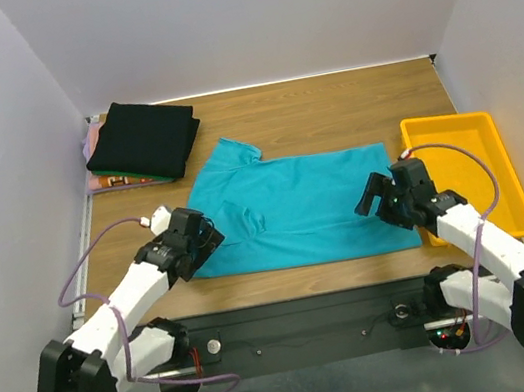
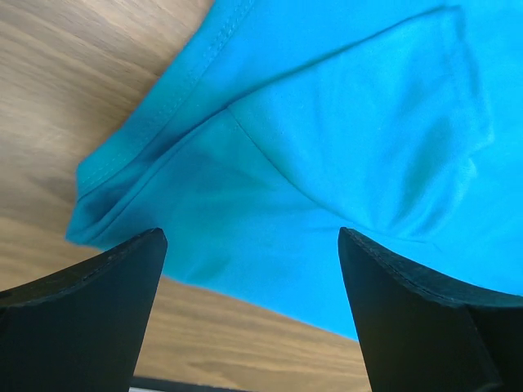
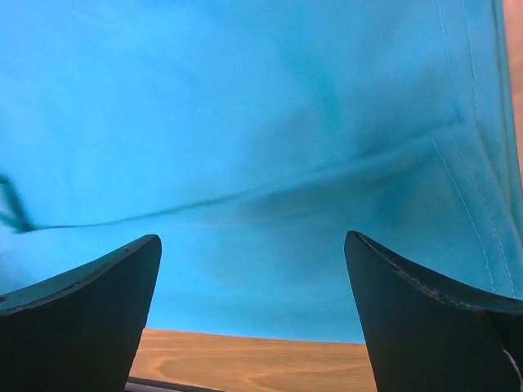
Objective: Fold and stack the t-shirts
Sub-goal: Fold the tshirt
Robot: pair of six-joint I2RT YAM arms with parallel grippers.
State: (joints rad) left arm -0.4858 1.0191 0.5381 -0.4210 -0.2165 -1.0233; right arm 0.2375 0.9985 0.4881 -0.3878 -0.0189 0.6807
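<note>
A turquoise t-shirt point(image 1: 300, 210) lies partly folded on the wooden table, one sleeve sticking out at the back left. My left gripper point(image 1: 192, 241) is open just above its near left corner point(image 2: 270, 163); nothing is between the fingers. My right gripper point(image 1: 381, 197) is open over the shirt's near right part point(image 3: 245, 122), also empty. A stack of folded t-shirts point(image 1: 143, 140), black on top with green and pink-orange edges, sits at the back left corner.
A yellow plastic tray point(image 1: 465, 170) stands at the right edge of the table, just behind my right arm. White walls close in the left, back and right sides. Bare wood point(image 1: 328, 108) shows behind the turquoise shirt.
</note>
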